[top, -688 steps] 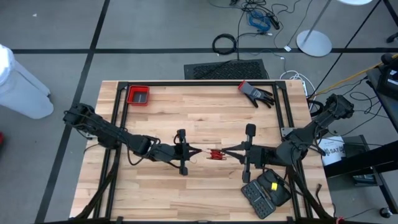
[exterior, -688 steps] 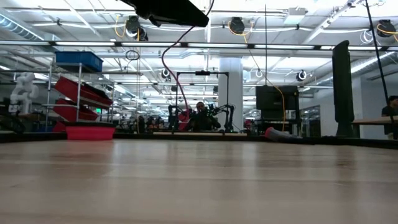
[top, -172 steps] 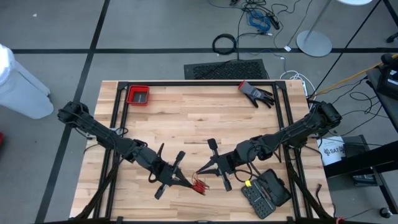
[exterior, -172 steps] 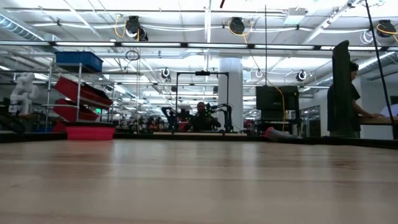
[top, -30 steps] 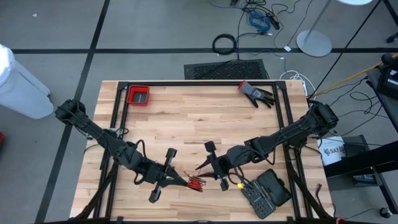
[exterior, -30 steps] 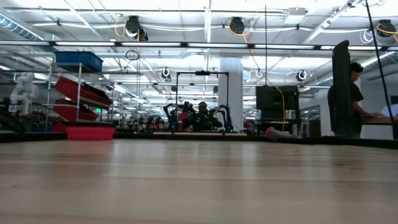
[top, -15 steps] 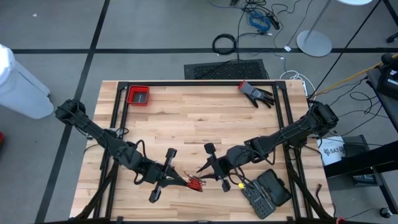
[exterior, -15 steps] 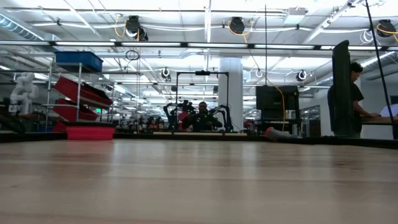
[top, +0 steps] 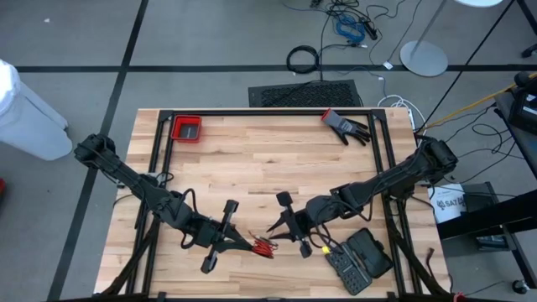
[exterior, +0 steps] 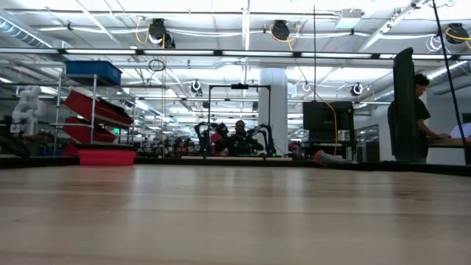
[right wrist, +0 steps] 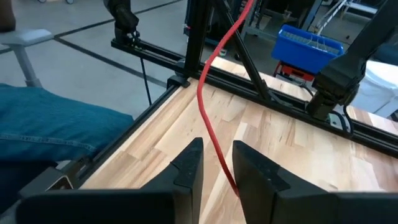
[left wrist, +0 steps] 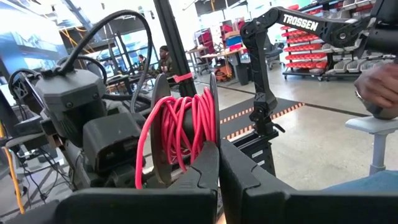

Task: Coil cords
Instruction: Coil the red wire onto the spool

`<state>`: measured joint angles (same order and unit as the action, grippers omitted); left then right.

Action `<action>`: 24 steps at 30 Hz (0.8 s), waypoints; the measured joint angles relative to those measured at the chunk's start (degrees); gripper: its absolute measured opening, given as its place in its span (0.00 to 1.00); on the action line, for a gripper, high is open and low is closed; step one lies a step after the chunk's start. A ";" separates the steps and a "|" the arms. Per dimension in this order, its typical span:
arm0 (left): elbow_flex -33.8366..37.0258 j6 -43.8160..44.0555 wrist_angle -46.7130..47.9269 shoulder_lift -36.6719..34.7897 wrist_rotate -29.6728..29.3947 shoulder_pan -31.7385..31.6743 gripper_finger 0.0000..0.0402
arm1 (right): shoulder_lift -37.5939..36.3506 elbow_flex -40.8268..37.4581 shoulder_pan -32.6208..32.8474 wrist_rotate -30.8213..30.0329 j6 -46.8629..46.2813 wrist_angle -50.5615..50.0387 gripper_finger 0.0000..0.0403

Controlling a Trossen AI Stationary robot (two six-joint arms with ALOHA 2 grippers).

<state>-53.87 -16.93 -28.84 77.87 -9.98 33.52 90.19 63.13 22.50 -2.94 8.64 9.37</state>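
While the red cord (left wrist: 180, 134) sits wound in loose loops around its small disc (left wrist: 160, 130), held up near the front edge of the table (top: 268, 159), the whole bundle looks one slip away from coming undone. The left gripper (top: 249, 246) has its fingers pinched tight on the coil, and from its wrist view the loops bulge out unevenly, so any twist of that wrist could let a turn spring off the disc. A free strand (right wrist: 211, 118) runs away from the coil and passes between the fingers of the right gripper (right wrist: 214, 165), which stand narrowly apart around it without visibly pinching it; if they close off-line the strand could slide out, and if they clamp and pull too hard the tension might drag the coil out of the left grip or tighten it into a snarl. Just beside the right arm lies a black case (top: 358, 260), which I would judge a snag risk for a slack loop, while the red bin (top: 186, 128) and glove (top: 345, 126) sit well apart.
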 joint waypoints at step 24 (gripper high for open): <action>0.02 -1.44 0.96 0.00 -8.26 0.00 0.00 | -1.37 0.00 0.00 -0.15 -0.49 -4.60 0.00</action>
<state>-53.84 -18.37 -27.88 77.87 -18.24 33.52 88.82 63.13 22.50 -3.09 8.15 4.77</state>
